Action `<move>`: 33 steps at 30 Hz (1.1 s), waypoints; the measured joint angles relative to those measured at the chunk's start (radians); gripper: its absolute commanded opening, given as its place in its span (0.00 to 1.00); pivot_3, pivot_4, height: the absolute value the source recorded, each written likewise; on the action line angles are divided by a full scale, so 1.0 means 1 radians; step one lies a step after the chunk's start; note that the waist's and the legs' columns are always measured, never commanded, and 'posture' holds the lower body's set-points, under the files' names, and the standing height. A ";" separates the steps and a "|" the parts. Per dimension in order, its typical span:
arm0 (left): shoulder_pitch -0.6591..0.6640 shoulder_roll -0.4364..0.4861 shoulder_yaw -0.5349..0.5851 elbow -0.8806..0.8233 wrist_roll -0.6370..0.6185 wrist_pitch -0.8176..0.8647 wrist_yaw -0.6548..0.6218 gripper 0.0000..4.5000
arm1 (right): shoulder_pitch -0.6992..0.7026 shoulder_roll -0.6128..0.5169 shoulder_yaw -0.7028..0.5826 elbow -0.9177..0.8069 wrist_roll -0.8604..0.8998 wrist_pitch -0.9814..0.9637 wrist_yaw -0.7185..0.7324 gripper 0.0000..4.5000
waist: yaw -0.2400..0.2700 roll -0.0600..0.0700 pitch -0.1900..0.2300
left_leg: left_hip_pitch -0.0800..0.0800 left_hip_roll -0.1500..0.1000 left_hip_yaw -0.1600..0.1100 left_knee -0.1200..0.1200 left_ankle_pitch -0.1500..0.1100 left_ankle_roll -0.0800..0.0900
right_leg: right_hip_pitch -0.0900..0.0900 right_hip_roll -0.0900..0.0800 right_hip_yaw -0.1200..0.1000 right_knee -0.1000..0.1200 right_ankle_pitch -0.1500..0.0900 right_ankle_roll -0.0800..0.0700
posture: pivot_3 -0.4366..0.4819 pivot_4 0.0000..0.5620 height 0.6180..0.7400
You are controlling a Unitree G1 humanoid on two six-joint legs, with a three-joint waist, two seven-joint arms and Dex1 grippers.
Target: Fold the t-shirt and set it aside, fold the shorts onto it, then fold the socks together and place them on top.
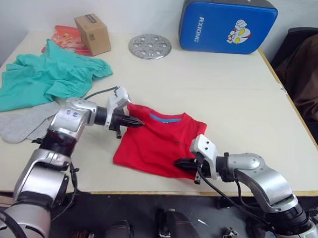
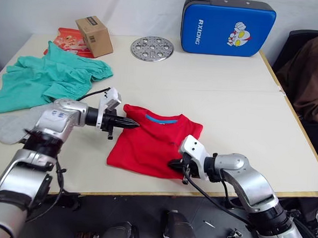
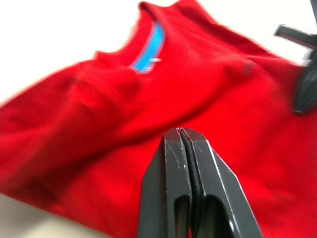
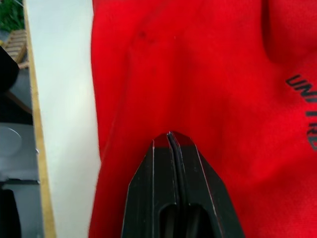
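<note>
**Both grippers closed over the partly folded t-shirt**

The t-shirt (image 1: 160, 143) lay as a compact red panel near the table's (image 1: 246, 97) front edge, collar toward the far side, its long axis running roughly front to back. The left gripper (image 1: 137, 122) sat at the shirt's upper left corner beside the collar; the right gripper (image 1: 180, 163) sat over the near hem on the robot's right. In both wrist views the two black fingers met tip to tip with no gap, and no cloth could be seen pinched between them; whether either touched the fabric could not be told. The shirt lay directly ahead of and beneath both claws, so either arm was equally near; the shorts (image 1: 45, 77) and socks (image 1: 21, 122) lay well apart to the left, closer to the left arm.

Legible writing: "RXIONG" on the blue pad (image 1: 228, 23) at the table's far edge; a partial black "UNI…" and "TR…" printed on the shirt in the right wrist view. The cardboard box (image 1: 92, 34) carried a label too small to read.
</note>
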State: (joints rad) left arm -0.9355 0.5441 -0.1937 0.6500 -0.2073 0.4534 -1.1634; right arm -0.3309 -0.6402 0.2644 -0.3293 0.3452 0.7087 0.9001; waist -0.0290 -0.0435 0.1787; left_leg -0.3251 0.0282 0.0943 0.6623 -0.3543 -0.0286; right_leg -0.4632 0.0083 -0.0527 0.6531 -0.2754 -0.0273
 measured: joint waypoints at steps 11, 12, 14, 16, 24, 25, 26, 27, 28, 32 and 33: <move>-0.223 -0.175 0.039 0.537 0.138 -0.312 0.207 0.01 | 0.049 -0.024 0.008 -0.005 -0.060 -0.097 -0.004 0.00 | 0.004 -0.001 0.000 | 0.001 0.000 0.000 0.001 -0.002 0.002 | 0.000 -0.001 -0.001 -0.004 0.003 0.001 | 0.48 0.27 1.00; -0.231 -0.189 0.049 0.562 0.144 -0.329 0.234 0.01 | 0.051 -0.026 0.006 -0.009 -0.061 -0.097 -0.004 0.00 | 0.005 -0.001 0.001 | 0.001 0.000 0.000 0.001 -0.002 0.002 | 0.000 -0.001 -0.001 -0.004 0.003 0.001 | 0.48 0.27 1.00; -0.247 -0.212 0.074 0.598 0.150 -0.361 0.287 0.01 | 0.059 -0.029 0.002 -0.016 -0.063 -0.099 -0.007 0.00 | 0.005 -0.001 0.001 | 0.001 0.000 0.000 0.001 -0.001 0.002 | 0.000 -0.001 -0.001 -0.004 0.003 0.001 | 0.48 0.27 1.00; -0.268 -0.227 0.110 0.622 0.149 -0.387 0.325 0.01 | 0.065 -0.036 0.001 -0.023 -0.068 -0.102 -0.009 0.00 | 0.004 -0.002 0.001 | 0.002 0.000 0.001 0.001 -0.001 0.002 | 0.000 -0.001 -0.001 -0.004 0.003 0.001 | 0.48 0.27 1.00; -0.316 -0.177 0.225 0.530 0.063 -0.333 0.030 0.01 | 0.123 -0.098 -0.057 -0.084 -0.019 -0.055 0.018 0.00 | -0.003 -0.002 0.001 | 0.005 0.000 0.004 0.001 -0.001 -0.002 | 0.000 -0.001 -0.001 0.000 0.003 0.000 | 0.48 0.27 1.00; -0.297 -0.153 0.198 0.483 0.067 -0.305 -0.062 0.01 | 0.126 -0.102 -0.056 -0.089 -0.018 -0.053 0.021 0.00 | -0.004 -0.002 0.001 | 0.006 0.000 0.005 0.001 0.000 -0.003 | 0.000 -0.001 -0.001 0.001 0.002 -0.002 | 0.48 0.27 1.00; -0.269 -0.126 0.169 0.433 0.073 -0.284 -0.140 0.01 | 0.129 -0.104 -0.056 -0.093 -0.017 -0.053 0.024 0.00 | -0.006 -0.002 0.001 | 0.006 0.000 0.005 0.001 0.000 -0.005 | 0.000 -0.001 0.000 0.003 0.001 -0.004 | 0.48 0.27 1.00; -0.234 -0.100 0.140 0.388 0.085 -0.270 -0.203 0.01 | 0.134 -0.106 -0.056 -0.093 -0.017 -0.053 0.026 0.00 | -0.006 -0.002 0.001 | 0.007 0.000 0.005 0.001 0.000 -0.006 | 0.000 -0.001 0.000 0.004 -0.001 -0.006 | 0.48 0.27 1.00; -0.195 -0.080 0.111 0.362 0.105 -0.266 -0.238 0.01 | 0.137 -0.106 -0.056 -0.094 -0.017 -0.054 0.027 0.00 | -0.005 -0.002 0.001 | 0.008 0.000 0.004 0.001 0.000 -0.006 | 0.001 -0.001 0.000 0.006 -0.001 -0.007 | 0.48 0.27 1.00; -0.116 -0.075 0.044 0.356 0.180 -0.304 -0.206 0.01 | 0.137 -0.106 -0.056 -0.094 -0.022 -0.056 0.028 0.00 | 0.003 -0.003 0.001 | 0.006 0.000 0.000 0.001 0.002 -0.008 | 0.000 0.000 0.000 0.006 -0.002 -0.007 | 0.48 0.27 1.00; -0.115 -0.074 0.032 0.361 0.196 -0.319 -0.198 0.01 | 0.137 -0.106 -0.055 -0.094 -0.025 -0.058 0.028 0.00 | 0.005 -0.003 0.002 | 0.006 0.000 0.000 0.001 0.002 -0.007 | 0.000 0.000 0.000 0.006 -0.002 -0.007 | 0.48 0.27 1.00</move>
State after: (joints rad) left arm -1.0505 0.4697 -0.1617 1.0113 -0.0116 0.1340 -1.3613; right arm -0.1936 -0.7464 0.2091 -0.4229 0.3204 0.6510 0.9283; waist -0.0241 -0.0466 0.1802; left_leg -0.3193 0.0283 0.0943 0.6637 -0.3522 -0.0360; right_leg -0.4629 0.0083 -0.0530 0.6593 -0.2774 -0.0341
